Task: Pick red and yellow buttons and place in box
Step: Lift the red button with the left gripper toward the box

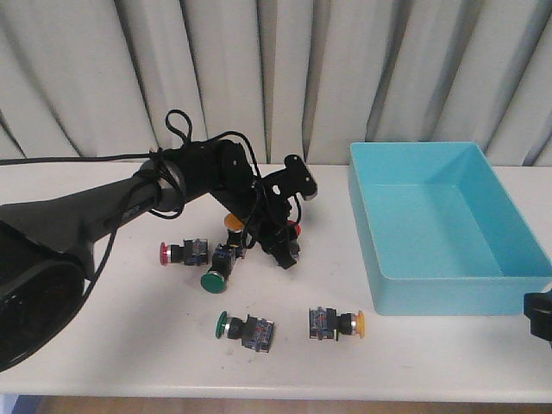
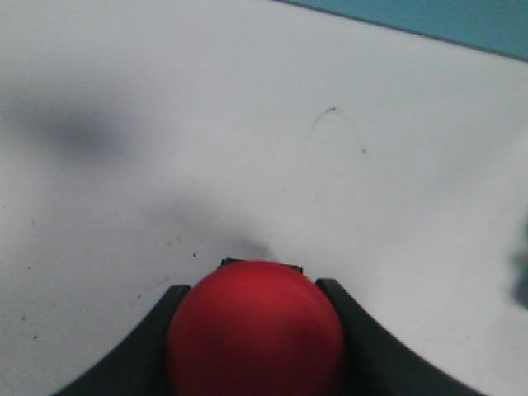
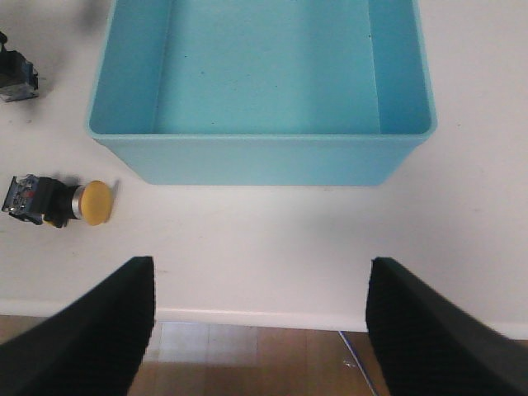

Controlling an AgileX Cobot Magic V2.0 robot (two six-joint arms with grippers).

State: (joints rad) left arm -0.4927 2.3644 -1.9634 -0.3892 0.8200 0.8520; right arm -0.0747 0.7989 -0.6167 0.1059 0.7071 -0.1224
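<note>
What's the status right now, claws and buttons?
Left claw shut on red button, low over table. Right claw open, idle near the box. Box empty. Nothing blocking the way.

I see the box [image 1: 448,228] on the table's [image 1: 129,345] right side, with the buttons well to its left. Nearest it lies one button [image 1: 335,323], off its front-left corner; another button [image 1: 184,253] lies farthest left.

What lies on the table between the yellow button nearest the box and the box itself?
Nothing: in the right wrist view, only bare table separates the yellow button from the box.
</note>
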